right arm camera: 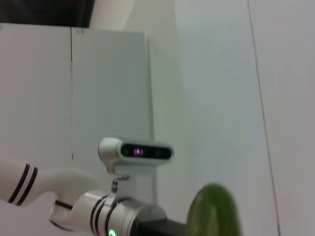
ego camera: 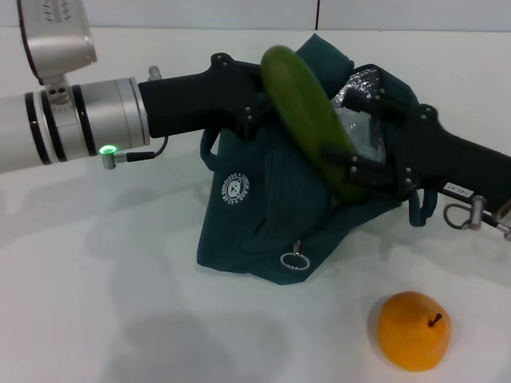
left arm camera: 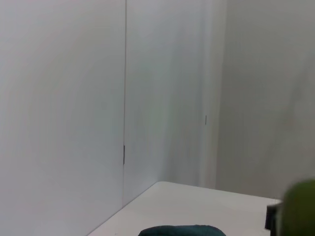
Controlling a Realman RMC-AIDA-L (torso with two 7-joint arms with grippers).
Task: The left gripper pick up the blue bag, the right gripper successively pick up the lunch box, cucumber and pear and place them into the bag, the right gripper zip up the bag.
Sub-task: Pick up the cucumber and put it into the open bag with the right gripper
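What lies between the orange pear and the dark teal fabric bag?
Head view: only bare white table between orange pear and dark teal fabric bag.

The dark blue bag (ego camera: 263, 215) stands open; the green cucumber (ego camera: 311, 116) slants over its mouth; the orange pear (ego camera: 413, 329) lies nearby.

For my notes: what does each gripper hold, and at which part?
The right gripper holds the cucumber near its lower end. The left gripper holds the bag by its top edge.
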